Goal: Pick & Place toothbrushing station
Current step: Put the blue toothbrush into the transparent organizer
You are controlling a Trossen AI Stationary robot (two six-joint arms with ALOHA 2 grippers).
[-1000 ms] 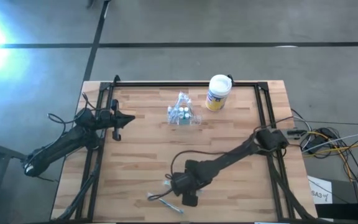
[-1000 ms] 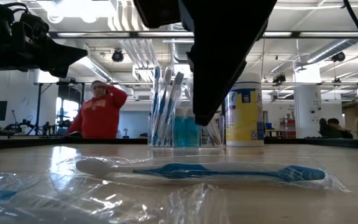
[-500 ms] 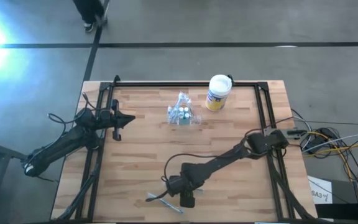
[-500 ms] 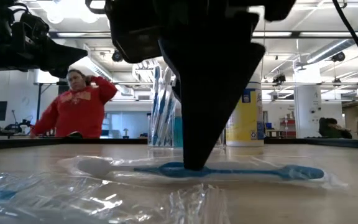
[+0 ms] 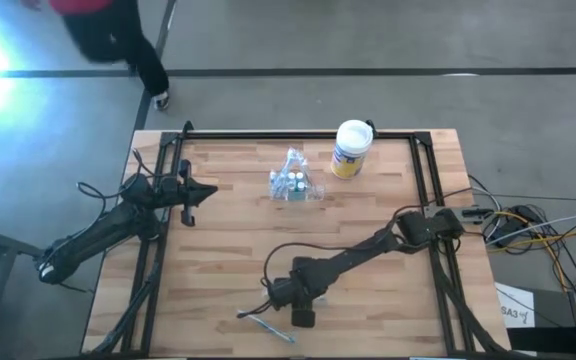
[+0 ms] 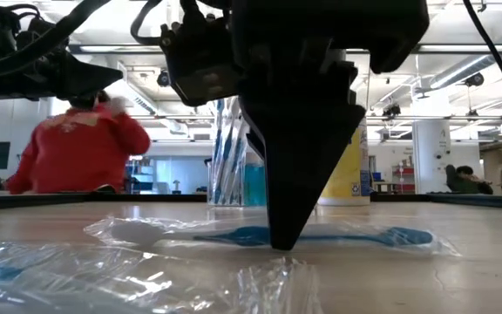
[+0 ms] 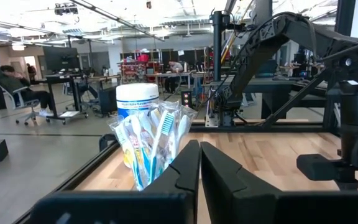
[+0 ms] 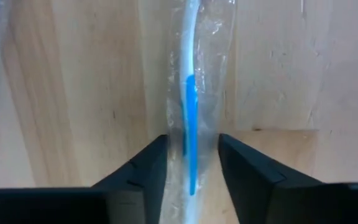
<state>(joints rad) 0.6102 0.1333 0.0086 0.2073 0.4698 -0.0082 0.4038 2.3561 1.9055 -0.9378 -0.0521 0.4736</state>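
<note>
Over the last second the right claw [image 8: 191, 177] has dropped from above onto the wrapped toothbrush [image 8: 190, 106] lying well apart from the toothbrushing station [image 5: 293, 182], at the near edge of the surface [image 5: 228, 260]. Its fingers now straddle the brush, part open and not yet closed, so a grasp looks imminent.

One station stands just beside one canister [image 5: 350, 148], with two loose wrapped brushes. The left claw [image 7: 199, 163] waits near the station, fingers almost together, holding nothing.

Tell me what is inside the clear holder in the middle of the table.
The toothbrushing station holds several wrapped toothbrushes standing upright, mostly blue and white. The bottom of the holder is in view, and small blue-green bottles stand there.
</note>
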